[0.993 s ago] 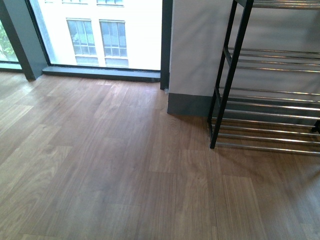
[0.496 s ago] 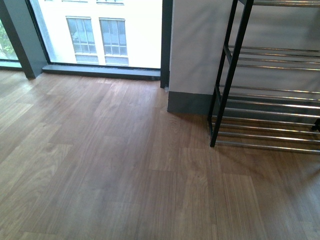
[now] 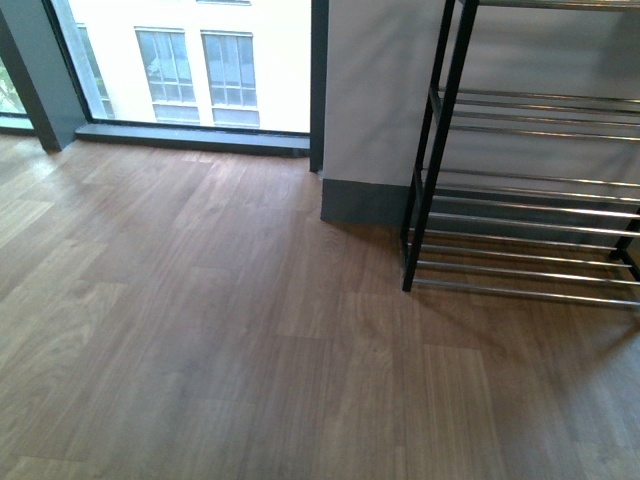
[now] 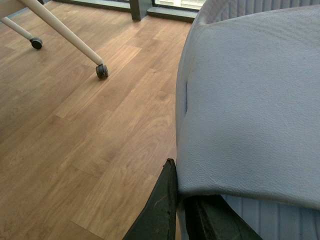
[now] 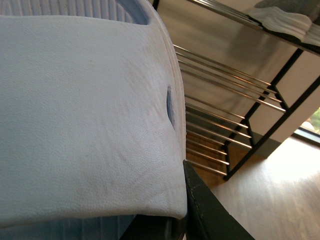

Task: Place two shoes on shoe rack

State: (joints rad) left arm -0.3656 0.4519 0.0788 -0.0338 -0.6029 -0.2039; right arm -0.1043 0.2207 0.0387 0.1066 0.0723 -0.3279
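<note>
While the shoe rack stands beyond the right pincer, a white slipper is clamped in it. A pale blue slipper is clamped in the left pincer. 2 grey sneakers are seen on an upper tier, well beyond the right pincer.

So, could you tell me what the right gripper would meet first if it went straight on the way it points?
Probably the rack: its lower bars lie ahead of the right gripper, past the slipper in its jaws. Depth is unclear, and the slipper hides much of the line.
</note>
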